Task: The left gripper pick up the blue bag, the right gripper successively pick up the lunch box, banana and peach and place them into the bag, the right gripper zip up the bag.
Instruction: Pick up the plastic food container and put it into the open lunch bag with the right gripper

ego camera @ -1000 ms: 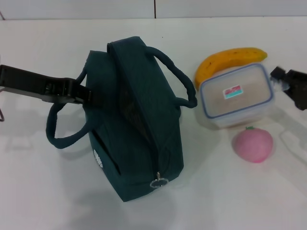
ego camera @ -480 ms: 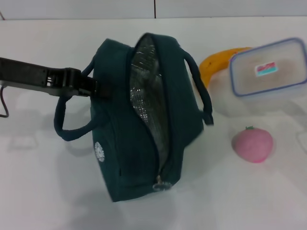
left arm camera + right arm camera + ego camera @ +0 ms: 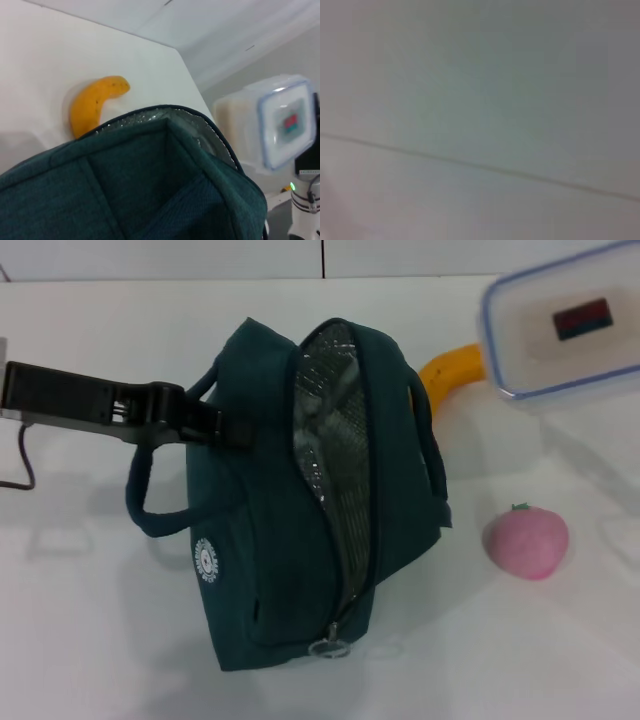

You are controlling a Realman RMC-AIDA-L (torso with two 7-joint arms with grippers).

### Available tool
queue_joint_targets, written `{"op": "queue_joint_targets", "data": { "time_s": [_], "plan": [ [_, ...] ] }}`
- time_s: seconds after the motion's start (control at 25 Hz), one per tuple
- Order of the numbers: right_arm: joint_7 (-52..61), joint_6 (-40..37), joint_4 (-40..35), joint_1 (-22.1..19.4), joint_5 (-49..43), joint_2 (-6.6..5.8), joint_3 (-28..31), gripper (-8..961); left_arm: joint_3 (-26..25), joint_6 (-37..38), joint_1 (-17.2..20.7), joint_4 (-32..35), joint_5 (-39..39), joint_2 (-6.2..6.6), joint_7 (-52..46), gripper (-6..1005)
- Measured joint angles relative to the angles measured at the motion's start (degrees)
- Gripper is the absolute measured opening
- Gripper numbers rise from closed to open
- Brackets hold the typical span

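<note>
The blue bag [image 3: 250, 540] stands unzipped at the centre of the head view, its silver lining [image 3: 330, 440] showing. My left gripper [image 3: 228, 430] comes in from the left and is shut on the bag's side by the handle. The lunch box [image 3: 560, 325] hangs in the air at the upper right, above the table; the right gripper is out of view. Half of the banana [image 3: 450, 370] shows beneath the lunch box. The peach [image 3: 526, 540] lies on the table right of the bag. The left wrist view shows the bag's rim [image 3: 165, 150], the banana [image 3: 92, 102] and the raised lunch box [image 3: 272, 127].
The zipper's ring pull [image 3: 327, 647] hangs at the bag's near end. One strap handle [image 3: 150, 510] loops out to the left. The white table [image 3: 90, 640] runs to a wall at the back. The right wrist view holds only a pale surface with a seam.
The lunch box has risen off the table, up and to the right, now hiding part of the banana. The bag has been raised and shifted right, and its mouth has opened wider.
</note>
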Motion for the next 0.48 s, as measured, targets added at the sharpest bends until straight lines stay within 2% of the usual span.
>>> {"op": "queue_joint_targets", "data": {
  "time_s": [0.2,0.36,0.44,0.48],
  "plan": [
    [0.9,-4.0,0.8,5.2,0.1,1.26,-0.6,148,0.3,0.0,-1.2,-2.4,-0.1,-0.75,0.6,42],
    [0.8,-6.3,3.1,10.4,0.0,1.54,-0.7,154,1.3,0.0,-2.4,-3.5,-0.1,-1.31,1.0,42],
    [0.7,-6.4,3.3,11.3,-0.1,1.60,-0.7,158,1.6,0.0,-2.6,-3.6,-0.1,-1.42,1.0,42],
    [0.4,-6.4,4.4,13.7,-0.3,1.73,-1.2,159,1.8,0.0,-2.7,-3.7,-0.1,-1.50,1.1,42]
  ]
}}
